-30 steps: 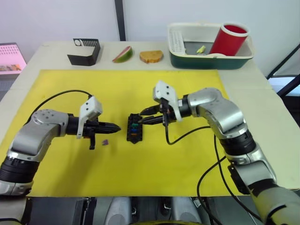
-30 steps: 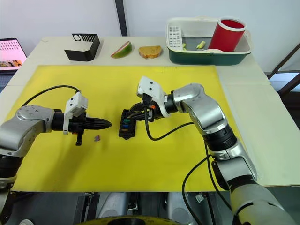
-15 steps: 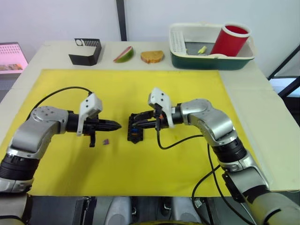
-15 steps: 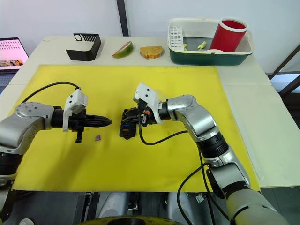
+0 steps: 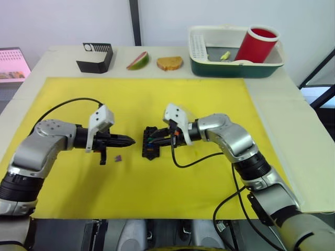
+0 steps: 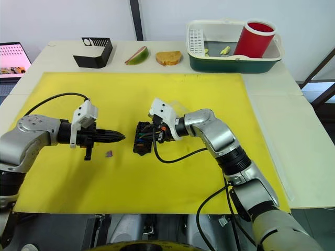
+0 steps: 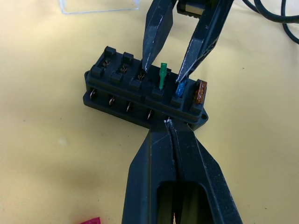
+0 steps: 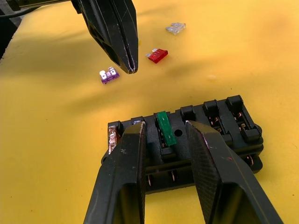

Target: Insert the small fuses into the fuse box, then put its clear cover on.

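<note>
The small fuses are tiny, stiff plastic blade pieces, light enough to skid or flip on the yellow mat (image 5: 209, 104), so I judge each should be pinched by its coloured head across the flat faces, with the metal blades left free to enter a slot. I count six: an orange one (image 7: 201, 91), a blue one (image 7: 180, 87) and a green one (image 8: 166, 129) standing in the small black scalloped plastic fuse box (image 7: 140, 91), which sits mid-mat between my arms, and a purple one (image 8: 108, 75), a red one (image 8: 157, 55) and a pale grey one (image 8: 175, 28) lying loose on the mat beside it. The green one stands taller than its neighbours, so it looks only part seated. My right gripper (image 8: 164, 133) is spread, its fingers straddling the green fuse without touching it. My left gripper (image 7: 170, 124) is pressed together, empty, its tip at the box's side. One clear rectangular plastic cover (image 7: 99, 5) lies flat on the mat just beyond the box; it is likely slippery, best lifted by its edges.
</note>
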